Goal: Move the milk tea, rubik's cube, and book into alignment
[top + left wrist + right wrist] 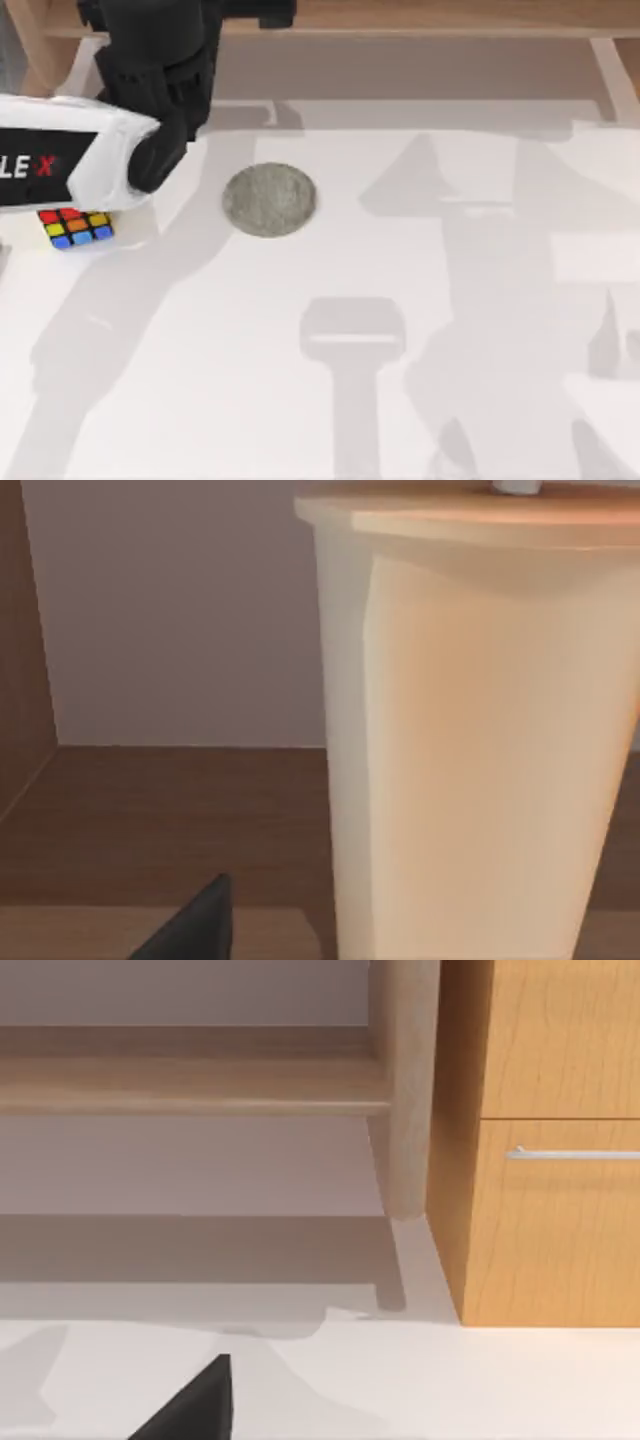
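The milk tea (470, 740) stands very close in the left wrist view as a tall cup of orange-tan drink with a white straw tip at its lid. One dark finger (190, 930) of my left gripper shows beside it, apart from the cup wall. In the top view my left arm (150, 110) reaches over the table's far left and hides the cup. The rubik's cube (75, 228) sits on the table just in front of that arm. The book is out of view. A dark finger (190, 1410) of my right gripper hangs over the white table.
A flat round grey disc (270, 200) lies on the table right of the left arm. A wooden cabinet with a drawer handle (545, 1150) and a wooden leg (400, 1090) stand toward the back of the white table in the right wrist view.
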Robot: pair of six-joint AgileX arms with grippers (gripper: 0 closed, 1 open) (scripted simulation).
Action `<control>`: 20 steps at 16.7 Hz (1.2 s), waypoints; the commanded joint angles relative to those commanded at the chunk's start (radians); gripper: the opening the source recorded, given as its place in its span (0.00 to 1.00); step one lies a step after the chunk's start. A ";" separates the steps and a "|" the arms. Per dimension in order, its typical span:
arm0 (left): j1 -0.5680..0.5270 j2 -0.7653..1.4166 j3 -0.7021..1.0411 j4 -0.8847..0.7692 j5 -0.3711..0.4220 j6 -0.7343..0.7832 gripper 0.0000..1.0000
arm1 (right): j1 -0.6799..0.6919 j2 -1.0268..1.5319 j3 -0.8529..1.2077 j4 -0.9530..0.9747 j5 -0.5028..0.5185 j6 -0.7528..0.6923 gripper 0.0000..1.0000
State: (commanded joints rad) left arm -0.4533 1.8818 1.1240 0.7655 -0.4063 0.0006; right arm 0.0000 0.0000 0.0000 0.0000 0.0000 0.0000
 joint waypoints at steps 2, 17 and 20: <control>0.000 0.000 0.000 0.000 0.000 0.000 1.00 | 0.000 0.000 0.000 0.000 0.000 0.000 1.00; 0.067 0.251 0.376 -0.126 0.070 -0.002 1.00 | 0.000 0.000 0.000 0.000 0.000 0.000 1.00; 0.067 0.253 0.378 -0.127 0.071 -0.002 1.00 | 0.000 0.000 0.000 0.000 0.000 0.000 1.00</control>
State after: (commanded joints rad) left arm -0.3861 2.1346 1.5018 0.6387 -0.3355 -0.0017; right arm 0.0000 0.0000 0.0000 0.0000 0.0000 0.0000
